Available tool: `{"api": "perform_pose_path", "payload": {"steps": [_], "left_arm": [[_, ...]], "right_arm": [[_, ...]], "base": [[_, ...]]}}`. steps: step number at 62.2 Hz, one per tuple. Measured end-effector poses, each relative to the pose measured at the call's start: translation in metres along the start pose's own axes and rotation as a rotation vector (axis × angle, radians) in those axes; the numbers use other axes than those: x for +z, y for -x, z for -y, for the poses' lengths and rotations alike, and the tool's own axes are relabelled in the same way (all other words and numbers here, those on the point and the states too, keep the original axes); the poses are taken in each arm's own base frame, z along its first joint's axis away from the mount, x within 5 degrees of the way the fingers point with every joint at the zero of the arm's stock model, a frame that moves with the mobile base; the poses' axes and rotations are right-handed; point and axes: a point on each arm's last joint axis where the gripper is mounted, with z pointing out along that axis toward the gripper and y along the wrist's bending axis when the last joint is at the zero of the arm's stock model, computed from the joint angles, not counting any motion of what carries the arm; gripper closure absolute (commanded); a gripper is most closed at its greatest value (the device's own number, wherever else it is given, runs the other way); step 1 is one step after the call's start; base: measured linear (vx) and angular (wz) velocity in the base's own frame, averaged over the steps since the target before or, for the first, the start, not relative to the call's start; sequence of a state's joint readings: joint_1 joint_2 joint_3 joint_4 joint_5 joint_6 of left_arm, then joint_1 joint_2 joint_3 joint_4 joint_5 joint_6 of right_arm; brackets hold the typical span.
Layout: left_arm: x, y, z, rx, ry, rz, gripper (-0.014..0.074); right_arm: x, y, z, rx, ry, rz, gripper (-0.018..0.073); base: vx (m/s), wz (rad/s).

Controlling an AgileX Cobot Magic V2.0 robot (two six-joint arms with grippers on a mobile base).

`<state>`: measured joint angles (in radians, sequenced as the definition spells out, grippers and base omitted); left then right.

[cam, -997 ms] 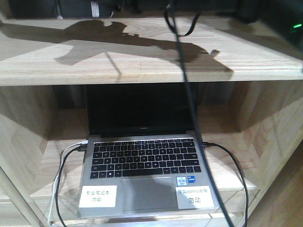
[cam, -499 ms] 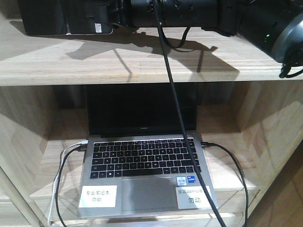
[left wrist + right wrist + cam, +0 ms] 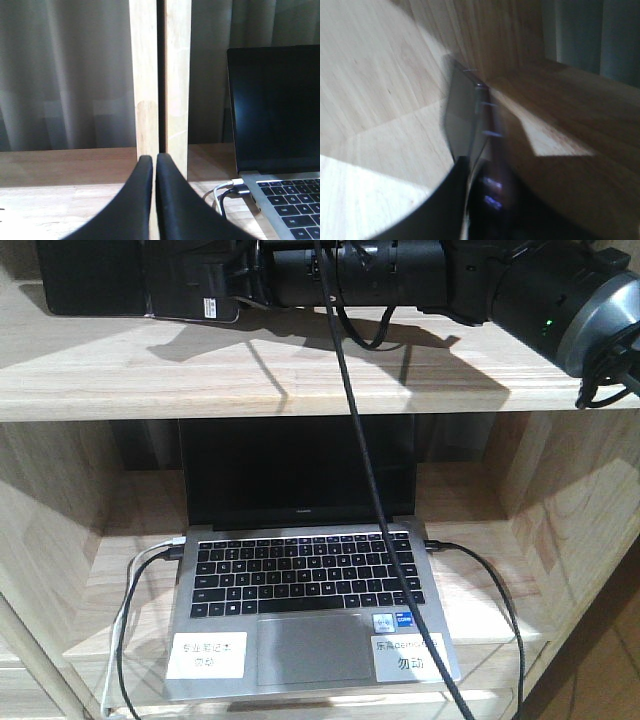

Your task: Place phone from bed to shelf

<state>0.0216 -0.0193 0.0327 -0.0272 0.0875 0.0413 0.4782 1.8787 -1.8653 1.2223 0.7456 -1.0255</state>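
Reaching in from the right across the upper shelf (image 3: 250, 370), the right arm is seen with the phone (image 3: 150, 285) clamped edgewise in the right tool (image 3: 467, 172). The phone is held above the pale board at the shelf's left end; whether it touches the wood cannot be told. In the right wrist view the phone's thin rim (image 3: 482, 115) is seen between the dark fingers (image 3: 445, 200), though blurred. The left tool (image 3: 154, 165) is pressed closed on nothing, in front of a wooden upright (image 3: 160, 75). An open laptop (image 3: 300, 590) with plugged cables (image 3: 130, 610) is carried on the lower board.
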Motion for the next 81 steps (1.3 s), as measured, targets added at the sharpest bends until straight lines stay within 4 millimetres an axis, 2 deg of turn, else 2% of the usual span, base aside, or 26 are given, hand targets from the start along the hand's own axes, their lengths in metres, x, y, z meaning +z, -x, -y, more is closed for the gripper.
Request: {"api": "perform_pose_path", "payload": {"steps": [10,18,22,34,53,65,68,75,81], "left_arm": [[0.0,0.0,0.0,0.0,0.0,0.0,0.0595],[0.0,0.0,0.0,0.0,0.0,0.0,0.0595],[0.0,0.0,0.0,0.0,0.0,0.0,0.0595],[0.0,0.0,0.0,0.0,0.0,0.0,0.0595],[0.0,0.0,0.0,0.0,0.0,0.0,0.0595],[0.0,0.0,0.0,0.0,0.0,0.0,0.0595],[0.0,0.0,0.0,0.0,0.0,0.0,0.0595],[0.0,0.0,0.0,0.0,0.0,0.0,0.0595],[0.0,0.0,0.0,0.0,0.0,0.0,0.0595]], "right_arm": [[0.0,-0.001,0.001,-0.002,-0.002,-0.003,0.0026],[0.0,0.0,0.001,-0.004,-0.007,-0.002,-0.0133],[0.0,0.0,0.002,-0.006,-0.014,0.0,-0.0169],[0.0,-0.002,0.003,-0.034,-0.035,-0.017,-0.0148],[-0.004,0.003,0.0,-0.049,-0.037,-0.011,-0.0052],[-0.021,0.021,-0.016,-0.064,-0.032,0.031,0.0084],[-0.025,0.025,-0.02,-0.054,-0.028,0.041,0.0133],[-0.038,0.036,-0.031,-0.051,-0.026,0.063,0.0321],[-0.048,0.042,-0.04,-0.088,-0.035,0.052,0.0535]], "base": [[0.0,0.0],[0.0,0.0],[0.0,0.0],[0.0,0.0],[0.0,0.0],[0.0,0.0],[0.0,0.0],[0.0,0.0],[0.0,0.0]]}}
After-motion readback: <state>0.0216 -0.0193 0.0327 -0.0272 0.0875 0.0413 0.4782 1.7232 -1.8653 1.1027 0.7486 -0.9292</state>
